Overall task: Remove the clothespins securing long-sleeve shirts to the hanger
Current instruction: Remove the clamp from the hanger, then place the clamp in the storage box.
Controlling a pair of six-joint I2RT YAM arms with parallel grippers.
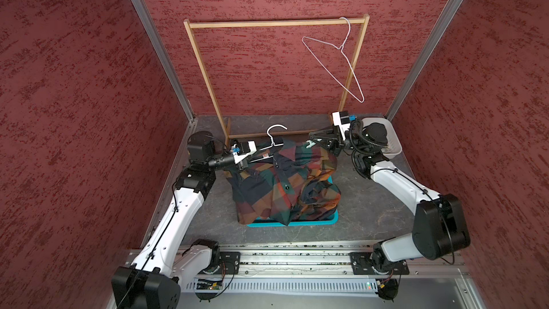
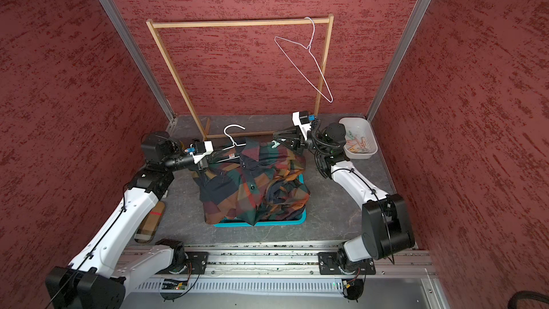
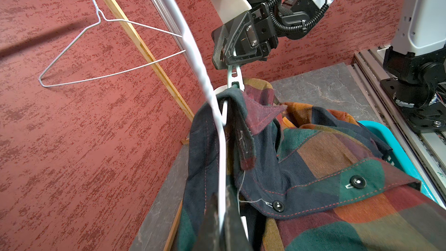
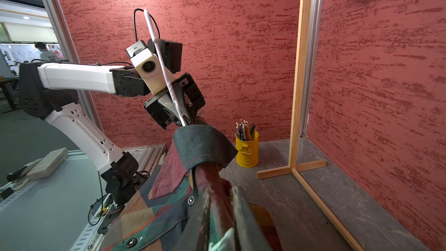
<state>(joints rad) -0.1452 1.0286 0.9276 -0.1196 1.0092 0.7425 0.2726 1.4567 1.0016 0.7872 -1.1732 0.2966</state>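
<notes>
Entry: plaid long-sleeve shirt (image 1: 285, 185) is draped over the teal basket (image 1: 326, 220) and hides most of it. Its collar end is raised above the basket's far rim. The shirt hangs on a white wire hanger (image 3: 191, 44).

My left gripper (image 4: 177, 111) is above the basket's far left corner, fingers pinched tight on the hanger's left shoulder.

My right gripper (image 3: 231, 61) is above the far right corner, fingers narrow and nipping the tail of a mint clothespin (image 3: 233, 74). The peg's other end meets the shirt's shoulder edge. I cannot tell whether it grips the wire underneath.

A wooden rack (image 1: 276, 23) stands behind the basket.

A white tray (image 2: 359, 154) of loose clothespins (image 2: 356, 144) sits off the basket's far right corner, well apart and partly behind my right arm.
</notes>
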